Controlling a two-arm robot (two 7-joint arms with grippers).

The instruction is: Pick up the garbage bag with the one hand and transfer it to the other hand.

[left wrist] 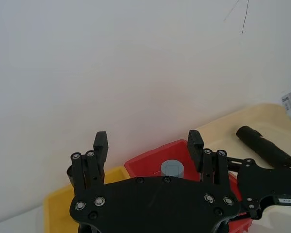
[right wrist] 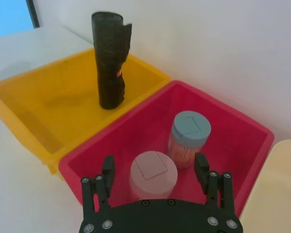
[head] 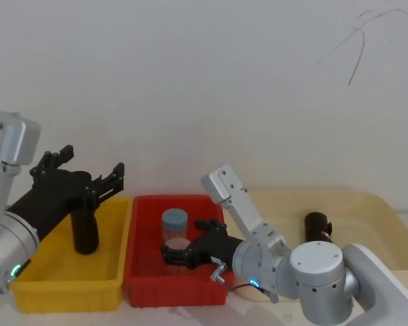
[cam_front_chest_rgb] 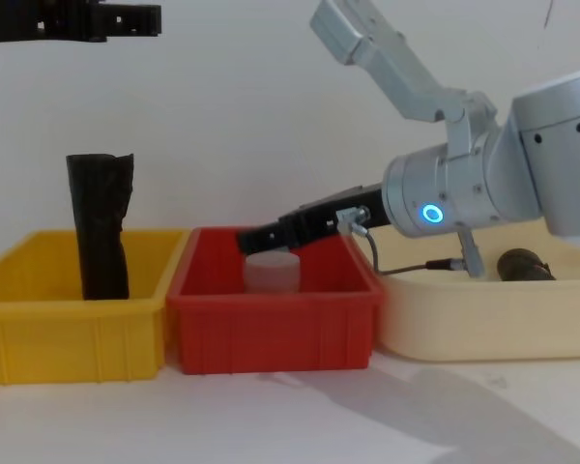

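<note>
Right of the red bin (head: 143, 285), the garbage bag (head: 317, 227) lies in the cream tray (head: 387, 210). Right gripper (right wrist: 154, 170) hovers over the red bin, fingers spread. Left gripper (head: 88, 173) hangs spread above the yellow bin (head: 68, 288).

From the chest, the garbage bag (cam_front_chest_rgb: 522, 265) is mostly sunk behind the cream tray's wall (cam_front_chest_rgb: 464, 319). The left gripper (cam_front_chest_rgb: 97, 19) is cut off by the top edge there. Over the red bin (head: 139, 278), the right gripper (head: 170, 255) seems to cover part of the pink-lidded jar (head: 178, 246). The tall black roll's foot (cam_front_chest_rgb: 104, 285) hides behind the yellow bin's wall (cam_front_chest_rgb: 68, 338).
</note>
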